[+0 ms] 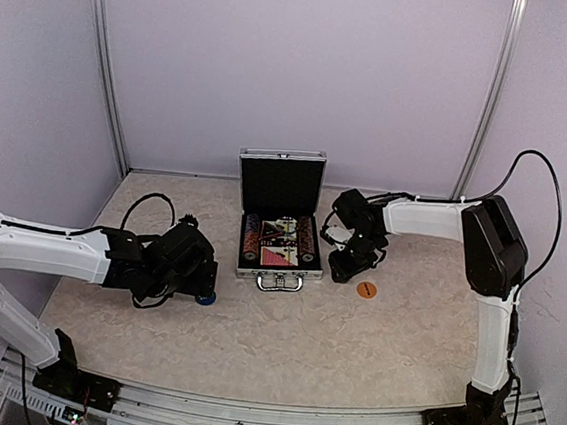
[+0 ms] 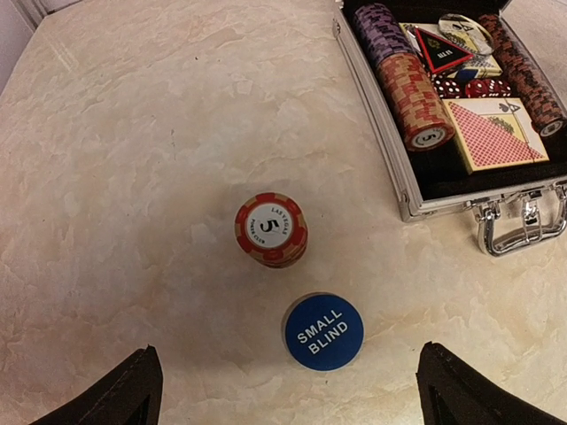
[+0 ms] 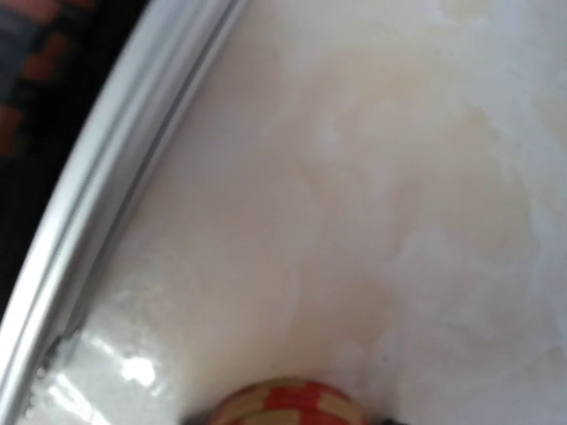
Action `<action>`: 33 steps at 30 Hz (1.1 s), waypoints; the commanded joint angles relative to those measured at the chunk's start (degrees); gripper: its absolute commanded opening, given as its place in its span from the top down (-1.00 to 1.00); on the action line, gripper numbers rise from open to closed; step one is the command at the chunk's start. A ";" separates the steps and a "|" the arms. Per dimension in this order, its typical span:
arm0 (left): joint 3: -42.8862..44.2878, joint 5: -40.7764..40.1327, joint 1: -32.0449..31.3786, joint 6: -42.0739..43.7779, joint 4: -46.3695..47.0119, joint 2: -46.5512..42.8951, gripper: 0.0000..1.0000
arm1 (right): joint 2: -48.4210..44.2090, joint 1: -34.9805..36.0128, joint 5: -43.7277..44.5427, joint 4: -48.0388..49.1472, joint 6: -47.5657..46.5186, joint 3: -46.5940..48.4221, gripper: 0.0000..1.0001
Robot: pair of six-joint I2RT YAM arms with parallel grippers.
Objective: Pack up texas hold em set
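Top: we note the open case on the desk, toward the far edge. Right pincer just beside it; we cannot tell its grip.
Left wrist: left pincer released; chip stack and blue button ahead.
Right wrist: blurred chip near the case rim.

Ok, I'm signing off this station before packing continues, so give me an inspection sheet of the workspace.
Surface: beige marbled table.
Job's things: open case part-filled; chip stack, blue button, orange button lying outside it.
Clutter: nothing seen.
Pincers: left pincer open by blue button; right pincer low beside case, chip at its tip, grip unclear.
Cables: black cables loop off both arms.
Surroundings: pale walls, metal posts.
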 commanded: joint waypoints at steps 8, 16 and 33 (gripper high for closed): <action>1.01 0.42 -0.36 -0.10 1.14 1.32 -0.98 | 2.77 0.78 -0.19 -0.97 -0.67 -1.74 0.65; 0.70 0.56 -0.39 -0.39 1.34 1.08 -0.98 | 1.51 0.76 -0.19 0.02 -0.80 -1.39 0.95; 0.17 1.95 -0.81 -0.79 3.13 1.50 -0.98 | -4.78 1.41 -0.19 1.44 -1.15 -1.39 1.00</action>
